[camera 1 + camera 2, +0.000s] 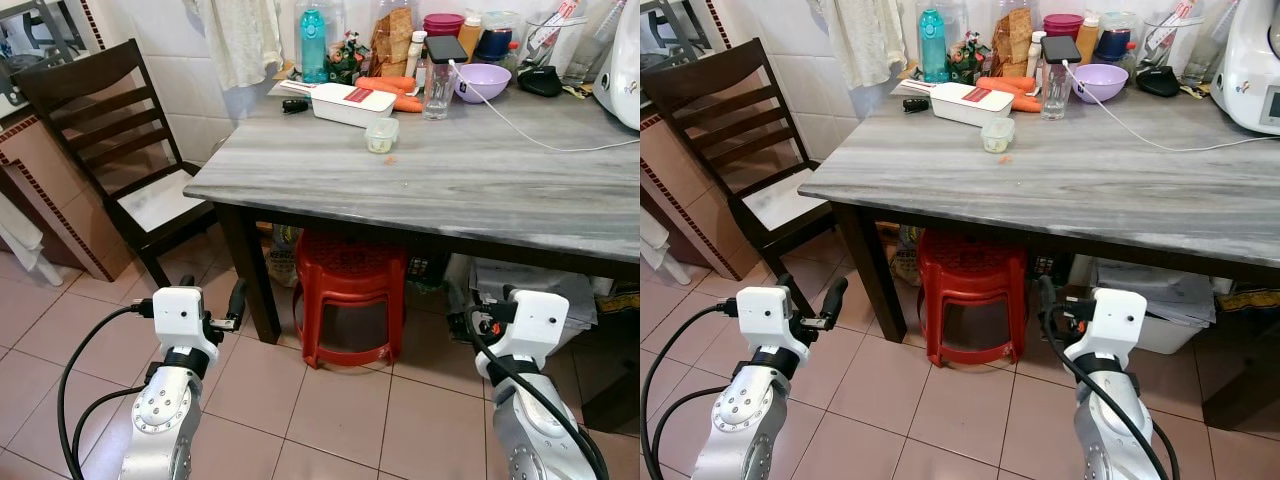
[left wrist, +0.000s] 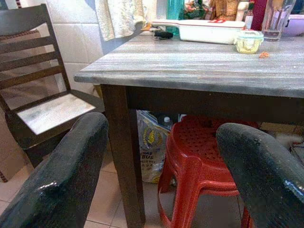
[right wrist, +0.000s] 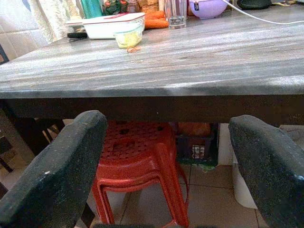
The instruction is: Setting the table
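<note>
A grey wood-grain table (image 1: 450,190) stands before me with a wide bare front half. At its back are a white lidded box (image 1: 352,103), a small clear tub (image 1: 381,135), a drinking glass (image 1: 438,92), a purple bowl (image 1: 482,82), carrots (image 1: 395,88) and a teal bottle (image 1: 313,45). My left gripper (image 1: 212,297) is held level in front of the table, just above the height of its top, open with nothing in it. My right gripper (image 3: 166,161) is open and holds nothing, in front of the table's front edge and slightly higher than it.
A red plastic stool (image 1: 350,295) stands under the table, with a white bin (image 1: 530,285) to its right. A dark wooden chair (image 1: 110,150) stands at the left by the tiled wall. A phone (image 1: 445,49) with a white cable (image 1: 530,135) and a white appliance (image 1: 622,60) occupy the back right.
</note>
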Motion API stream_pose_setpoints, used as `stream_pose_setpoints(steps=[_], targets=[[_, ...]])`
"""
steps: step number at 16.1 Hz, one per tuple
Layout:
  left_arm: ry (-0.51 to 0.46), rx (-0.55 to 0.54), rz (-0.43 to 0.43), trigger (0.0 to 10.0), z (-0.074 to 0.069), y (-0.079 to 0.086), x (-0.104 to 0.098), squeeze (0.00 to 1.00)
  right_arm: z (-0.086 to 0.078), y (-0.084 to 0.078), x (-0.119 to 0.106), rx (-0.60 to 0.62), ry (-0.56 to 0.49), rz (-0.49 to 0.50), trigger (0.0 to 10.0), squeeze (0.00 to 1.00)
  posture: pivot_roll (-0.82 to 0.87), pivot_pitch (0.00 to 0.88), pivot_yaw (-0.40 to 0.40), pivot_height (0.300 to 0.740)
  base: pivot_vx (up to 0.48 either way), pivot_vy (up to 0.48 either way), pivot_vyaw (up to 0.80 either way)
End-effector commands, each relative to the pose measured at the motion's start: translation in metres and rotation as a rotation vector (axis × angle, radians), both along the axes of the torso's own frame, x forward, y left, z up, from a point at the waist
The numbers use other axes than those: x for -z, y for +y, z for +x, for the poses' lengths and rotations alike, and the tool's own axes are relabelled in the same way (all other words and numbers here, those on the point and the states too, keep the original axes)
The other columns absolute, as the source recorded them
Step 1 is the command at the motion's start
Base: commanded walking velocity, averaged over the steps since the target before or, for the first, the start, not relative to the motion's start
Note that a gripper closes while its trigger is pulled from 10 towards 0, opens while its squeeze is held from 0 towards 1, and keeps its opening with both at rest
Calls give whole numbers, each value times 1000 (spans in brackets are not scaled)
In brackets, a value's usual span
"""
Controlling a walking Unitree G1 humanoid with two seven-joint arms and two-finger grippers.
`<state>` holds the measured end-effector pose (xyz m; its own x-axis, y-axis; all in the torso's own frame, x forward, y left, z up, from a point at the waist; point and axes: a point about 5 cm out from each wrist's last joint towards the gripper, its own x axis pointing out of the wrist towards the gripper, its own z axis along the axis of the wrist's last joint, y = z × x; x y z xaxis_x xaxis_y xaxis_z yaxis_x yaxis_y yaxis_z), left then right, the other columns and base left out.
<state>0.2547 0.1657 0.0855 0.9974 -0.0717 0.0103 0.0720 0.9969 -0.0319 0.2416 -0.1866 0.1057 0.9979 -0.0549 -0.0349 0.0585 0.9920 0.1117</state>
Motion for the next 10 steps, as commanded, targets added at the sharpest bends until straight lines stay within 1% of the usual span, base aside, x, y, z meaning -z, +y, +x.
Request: stream_pose_setpoints(steps=[1, 10], targets=[[-3, -4, 14, 10000, 2, 1, -3, 0, 2, 0, -4, 3, -5, 15, 10000, 0, -80, 0, 59, 740, 0, 0, 0], [4, -3, 15, 10000, 3, -1, -2, 0, 2, -2, -4, -4, -8, 6, 10000, 0, -79, 0, 54, 740, -267, 0, 0]])
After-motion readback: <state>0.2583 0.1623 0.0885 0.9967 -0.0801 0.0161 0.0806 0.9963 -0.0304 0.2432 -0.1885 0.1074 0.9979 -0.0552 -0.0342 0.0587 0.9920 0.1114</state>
